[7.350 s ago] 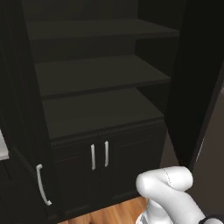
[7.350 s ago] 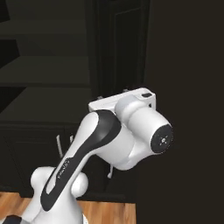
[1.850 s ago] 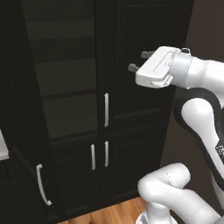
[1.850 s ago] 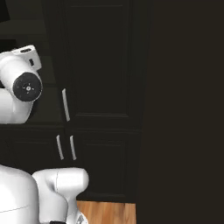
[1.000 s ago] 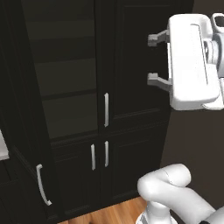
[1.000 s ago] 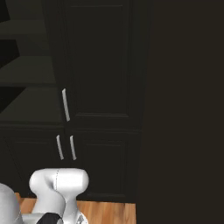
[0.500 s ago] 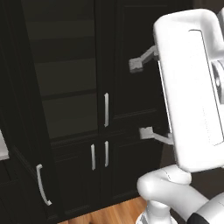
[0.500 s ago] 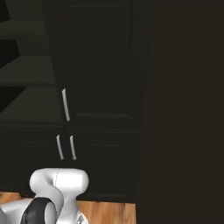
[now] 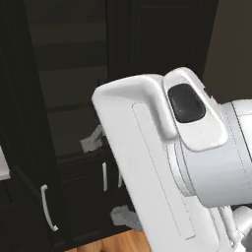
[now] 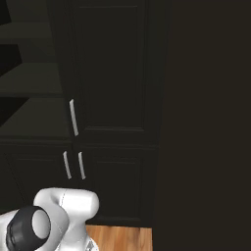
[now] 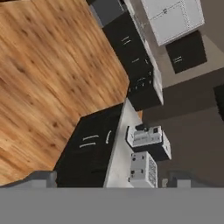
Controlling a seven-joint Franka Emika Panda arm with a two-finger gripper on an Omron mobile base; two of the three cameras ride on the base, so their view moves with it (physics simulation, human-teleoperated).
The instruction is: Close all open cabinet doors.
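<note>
In the left base view the arm's white hand fills the foreground close to the camera; two pale finger (image 9: 93, 140) shapes stick out on its left side, well apart from each other, so the gripper (image 9: 109, 179) reads as wide open with nothing between them. Behind it stands the tall black cabinet: the left door (image 9: 29, 147) is swung out toward the camera, its curved silver handle (image 9: 47, 214) low at the left, and the dim shelves (image 9: 69, 78) inside are exposed; the right tall door (image 9: 162, 44) looks flush. In the right base view that right door (image 10: 110, 68) sits shut, its slim handle (image 10: 73, 117) at its left edge, with two short handles (image 10: 72, 165) on the closed lower doors beneath and open shelves (image 10: 29, 83) dark at the left. The hand view looks away over a wood floor (image 11: 43, 74) and distant counters with appliances (image 11: 146, 138), not at the cabinet, though both fingertips (image 11: 41, 178) stand far apart at its bottom. Judging by its height, the open door is a stiff, hinged panel that should swing freely; a flat push on its outer face near the handle edge, far from the hinge, would serve better than gripping the thin bar.
</note>
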